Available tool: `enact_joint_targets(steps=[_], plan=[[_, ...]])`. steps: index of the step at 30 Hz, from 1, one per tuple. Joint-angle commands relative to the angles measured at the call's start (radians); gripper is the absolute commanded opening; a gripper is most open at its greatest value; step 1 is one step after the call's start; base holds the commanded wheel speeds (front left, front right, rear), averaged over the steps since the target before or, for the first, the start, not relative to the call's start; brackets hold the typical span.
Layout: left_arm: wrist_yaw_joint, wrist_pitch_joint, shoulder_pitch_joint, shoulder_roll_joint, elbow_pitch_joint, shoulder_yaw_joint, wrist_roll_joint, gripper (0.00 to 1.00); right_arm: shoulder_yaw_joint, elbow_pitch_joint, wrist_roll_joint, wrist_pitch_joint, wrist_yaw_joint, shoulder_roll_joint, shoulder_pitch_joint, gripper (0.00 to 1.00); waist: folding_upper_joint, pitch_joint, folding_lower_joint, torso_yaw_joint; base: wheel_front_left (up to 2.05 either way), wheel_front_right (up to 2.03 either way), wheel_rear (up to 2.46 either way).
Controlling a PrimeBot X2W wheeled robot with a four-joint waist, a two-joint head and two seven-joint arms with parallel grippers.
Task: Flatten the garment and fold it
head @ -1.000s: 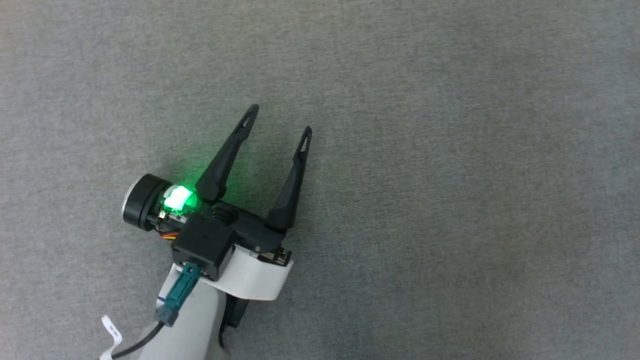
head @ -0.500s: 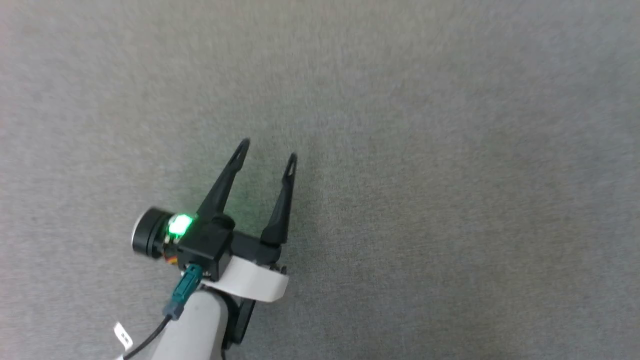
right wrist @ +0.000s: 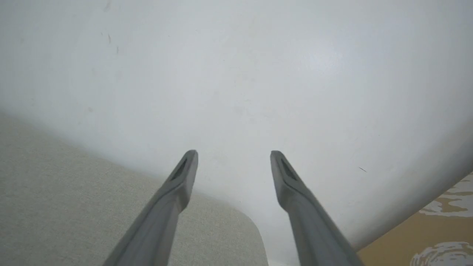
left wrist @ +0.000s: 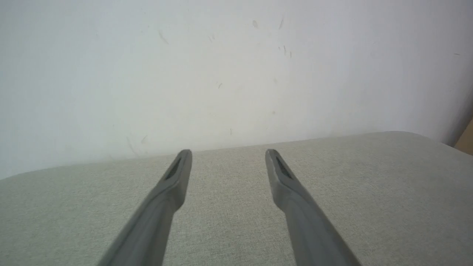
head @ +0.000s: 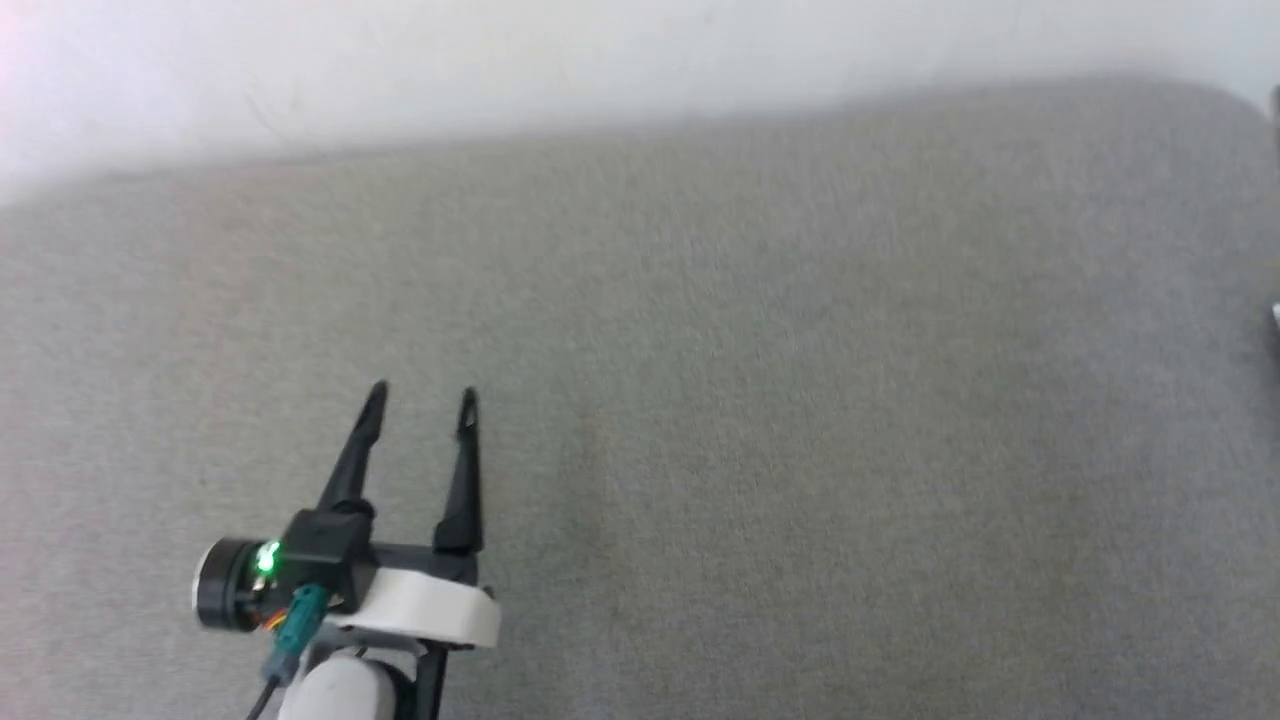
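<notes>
Head camera has tilted up to the wall [head: 600,60]; left gripper [head: 422,390], lower left, and right gripper [right wrist: 233,153] gape empty, so handling is likely over.

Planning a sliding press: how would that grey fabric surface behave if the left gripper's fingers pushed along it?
The grey surface lies taut and unwrinkled, so it probably won't bunch. Its woven texture likely drags on the left gripper, not slippery. The rounded corner hints at some padded give.

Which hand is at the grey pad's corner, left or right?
The right hand: the grey pad's rounded corner ends between its open fingers, white wall beyond. The left hand, open too, is over the pad's interior.
</notes>
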Motion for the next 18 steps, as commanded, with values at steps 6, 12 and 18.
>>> enact_joint_targets(steps=[6,12,18], plan=[[0.013,0.001,0.037,0.009,0.033,0.036,-0.006,1.00,-0.125,-0.260,-0.005,-0.009,-0.002,0.156,0.232,1.00,0.0000,-0.112,0.0004,0.053,0.00,0.00,0.00],[0.018,0.001,0.064,0.007,0.071,0.047,-0.012,1.00,-0.173,-0.452,-0.030,0.007,-0.002,0.308,0.451,1.00,0.0000,-0.135,0.0004,0.073,0.00,0.00,0.00],[0.017,0.001,0.086,-0.003,0.081,0.051,-0.019,1.00,-0.216,-0.522,-0.049,0.004,-0.002,0.454,0.621,1.00,0.0000,-0.144,0.0004,0.090,0.00,0.00,0.00]])
